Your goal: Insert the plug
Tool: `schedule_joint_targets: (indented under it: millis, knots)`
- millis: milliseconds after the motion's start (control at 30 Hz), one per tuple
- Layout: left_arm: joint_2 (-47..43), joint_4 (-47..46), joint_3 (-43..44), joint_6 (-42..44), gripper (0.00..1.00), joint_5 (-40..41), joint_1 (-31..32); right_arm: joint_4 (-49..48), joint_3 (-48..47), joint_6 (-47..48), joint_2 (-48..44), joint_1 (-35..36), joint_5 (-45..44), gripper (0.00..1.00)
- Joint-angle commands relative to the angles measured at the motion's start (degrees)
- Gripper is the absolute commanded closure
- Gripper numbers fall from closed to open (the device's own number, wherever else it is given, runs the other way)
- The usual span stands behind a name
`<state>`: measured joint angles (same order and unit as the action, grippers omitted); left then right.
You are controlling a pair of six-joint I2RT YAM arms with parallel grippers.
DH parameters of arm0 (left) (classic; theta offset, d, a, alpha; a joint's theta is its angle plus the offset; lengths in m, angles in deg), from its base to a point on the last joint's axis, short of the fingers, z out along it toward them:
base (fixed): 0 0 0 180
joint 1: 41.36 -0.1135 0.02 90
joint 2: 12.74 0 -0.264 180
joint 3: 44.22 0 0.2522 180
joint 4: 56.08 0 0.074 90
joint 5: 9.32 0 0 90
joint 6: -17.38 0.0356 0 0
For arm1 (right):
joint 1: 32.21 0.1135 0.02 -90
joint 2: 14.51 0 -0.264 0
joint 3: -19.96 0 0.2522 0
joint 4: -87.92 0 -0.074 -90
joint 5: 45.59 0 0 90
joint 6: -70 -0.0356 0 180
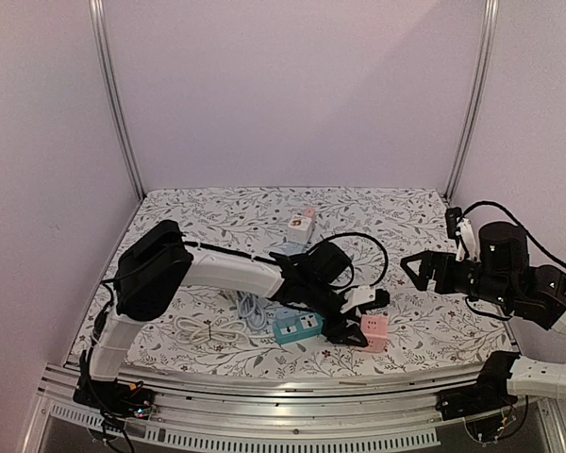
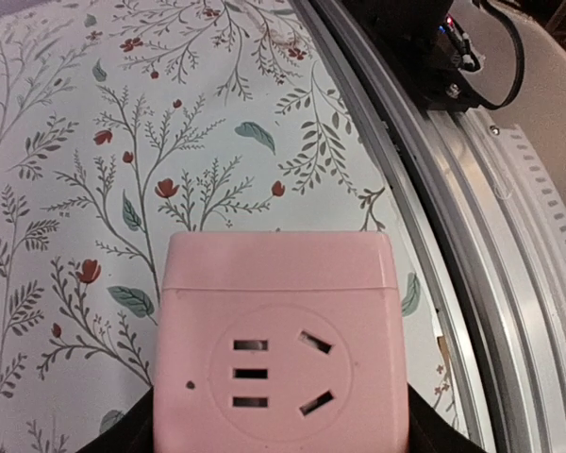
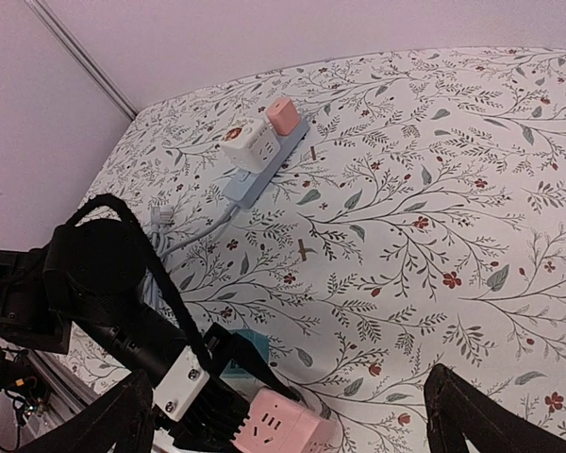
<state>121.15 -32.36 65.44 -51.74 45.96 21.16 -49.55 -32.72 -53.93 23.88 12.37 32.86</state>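
Observation:
The plug is a pink cube [image 1: 374,332] with socket slots on its face, at the table's front centre. My left gripper [image 1: 356,324] is shut on it. In the left wrist view the pink cube [image 2: 278,340] fills the lower middle, with a black finger [image 2: 123,436] pressed against each side. It sits at or just above the floral cloth, beside a teal socket block [image 1: 297,327]. My right gripper [image 1: 423,268] hovers open to the right, holding nothing. Its view looks down on the pink cube [image 3: 281,427] and the left arm.
A light-blue power strip [image 1: 292,243] carrying a white cube and a pink cube lies at the back centre, also seen as the strip [image 3: 264,168]. White cable coils [image 1: 217,330] lie front left. A black cable [image 1: 377,247] loops behind the left wrist. The metal front rail [image 2: 509,236] runs close by.

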Motion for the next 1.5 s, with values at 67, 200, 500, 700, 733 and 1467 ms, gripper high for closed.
schedule_joint_targets:
  millis: [67, 200, 500, 700, 733, 1467]
  knots:
    - [-8.16, -7.03, -6.29, -3.57, 1.0, -4.53, -1.99, 1.23, -2.66, 0.84, 2.1, 0.22, 1.48, 0.01]
    - [-10.74, -8.91, -9.09, -5.5, 1.0, -6.85, -2.92, 3.79, -5.61, 0.72, 5.26, 0.18, 2.25, 0.01]
    - [-17.75, -11.9, -13.73, -9.06, 1.0, -9.77, -5.43, 9.72, -12.23, -0.57, 11.51, 0.19, 1.65, 0.01]
    - [-22.02, -14.57, -17.47, -14.27, 1.0, -17.99, -9.86, 8.12, -12.83, 2.55, 11.9, 0.16, 8.82, 0.01]
    - [-22.68, -15.1, -18.28, -15.47, 1.0, -19.8, -10.75, 7.24, -12.28, 2.82, 11.61, 0.16, 10.27, 0.01]
    - [-37.83, -67.35, -58.05, -36.46, 1.0, -22.86, -12.3, 5.92, -15.2, 9.95, 20.96, 14.99, 17.9, 0.01]
